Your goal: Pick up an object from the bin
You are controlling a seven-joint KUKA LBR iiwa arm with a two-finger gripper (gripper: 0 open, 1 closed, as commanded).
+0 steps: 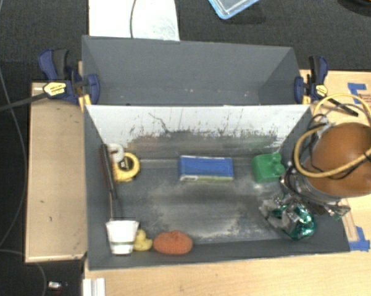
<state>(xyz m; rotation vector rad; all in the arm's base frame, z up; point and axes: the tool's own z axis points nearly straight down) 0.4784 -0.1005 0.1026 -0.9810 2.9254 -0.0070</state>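
My gripper point(283, 211) is low in the bin's front right corner, beneath the arm's orange dome. Right against it on the bin floor lies a small shiny teal-green thing point(300, 222), partly hidden by the gripper; I cannot tell whether it is held. A bright green block point(266, 167) sits just behind and to the left of the gripper, near the back wall. Farther left along the back lies a flat blue rectangular block point(205, 168) with a pale lower edge.
On the left side lie a yellow tape measure point(125, 166) and a thin dark rod point(108, 187). Along the front left are a white cup point(121, 235), a small yellow piece point(142, 243) and an orange-red oval lump point(172, 242).
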